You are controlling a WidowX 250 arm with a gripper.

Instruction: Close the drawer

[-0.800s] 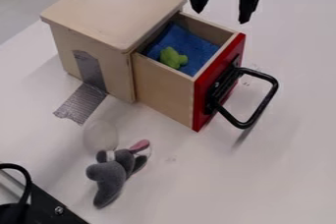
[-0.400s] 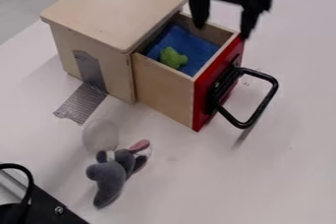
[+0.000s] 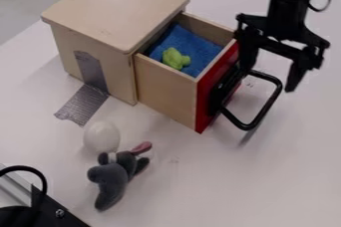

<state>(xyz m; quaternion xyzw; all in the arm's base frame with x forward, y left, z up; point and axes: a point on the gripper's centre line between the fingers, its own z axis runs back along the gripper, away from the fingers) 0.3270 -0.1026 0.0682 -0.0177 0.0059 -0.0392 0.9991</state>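
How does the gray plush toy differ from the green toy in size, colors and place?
The gray plush toy is clearly the larger one; the green toy is small. The gray plush toy has a pink part, while the green toy is green all over. The gray plush toy lies on the white table, but the green toy rests on blue cloth inside the open drawer.

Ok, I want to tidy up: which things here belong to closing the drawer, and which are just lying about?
For the job:
- open drawer and its black handle
- wooden cabinet
- silver tape
- gripper

Lying about:
- grey plush toy
- white egg-shaped object
- blue cloth and green item, inside the drawer
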